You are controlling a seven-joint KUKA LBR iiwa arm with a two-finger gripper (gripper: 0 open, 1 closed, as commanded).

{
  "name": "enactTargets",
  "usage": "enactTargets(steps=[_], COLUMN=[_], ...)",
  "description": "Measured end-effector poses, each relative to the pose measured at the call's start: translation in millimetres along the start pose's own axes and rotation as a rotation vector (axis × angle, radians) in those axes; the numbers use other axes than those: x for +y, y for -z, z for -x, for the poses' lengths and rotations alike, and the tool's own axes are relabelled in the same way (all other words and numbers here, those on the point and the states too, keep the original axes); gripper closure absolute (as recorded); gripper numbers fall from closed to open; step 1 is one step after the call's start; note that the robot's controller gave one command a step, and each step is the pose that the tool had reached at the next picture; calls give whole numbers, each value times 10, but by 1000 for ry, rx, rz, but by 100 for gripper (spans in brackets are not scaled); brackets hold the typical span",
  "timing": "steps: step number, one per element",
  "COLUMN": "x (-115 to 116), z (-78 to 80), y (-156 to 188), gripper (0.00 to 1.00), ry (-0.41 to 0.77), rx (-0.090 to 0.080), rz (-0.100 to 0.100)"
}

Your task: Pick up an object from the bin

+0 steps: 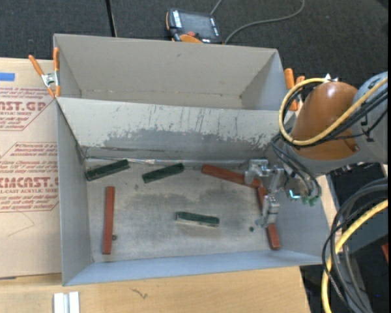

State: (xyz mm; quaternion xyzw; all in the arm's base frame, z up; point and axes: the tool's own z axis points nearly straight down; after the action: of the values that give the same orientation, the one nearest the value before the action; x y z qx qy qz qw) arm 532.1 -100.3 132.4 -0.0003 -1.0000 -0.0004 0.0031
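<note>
The gripper (268, 208) hangs low in the grey metal bin (169, 77), right over a long flat red-brown stick (274, 240) that lies along the foot of the bin's right-hand wall. Its lower end pokes out just below the gripper, so that looks like the one to pick. Is the tool parted or clenched? I cannot tell, and nothing is plainly gripped.

Now the risks. That stick hugs the wall, so one side of the gripper could strike the sloping metal. It could also come down on top of the stick rather than beside it. A thin flat piece on a bare metal floor may simply skid or tip away.

And watch the second red-brown stick (225, 173), slanting just to the view's left of the gripper. Its near end is touching or almost touching the tool. A close here could catch both, or shove that one aside.

The count:
- **Red-brown, three:** the two by the gripper, plus the third red-brown stick (108, 219), well to the left of the gripper by the opposite wall.
- **Dark green flat sticks, three:** one (197, 220) near the gripper's left, one (163, 172) farther left and higher, and one (106, 169) farthest left of all.
</note>
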Motion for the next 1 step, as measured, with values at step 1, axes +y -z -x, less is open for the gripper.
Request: enactTargets(steps=[1], x=[931], z=[599], y=[-606], gripper=[0], ry=[-171], rx=[-9], rz=[3])
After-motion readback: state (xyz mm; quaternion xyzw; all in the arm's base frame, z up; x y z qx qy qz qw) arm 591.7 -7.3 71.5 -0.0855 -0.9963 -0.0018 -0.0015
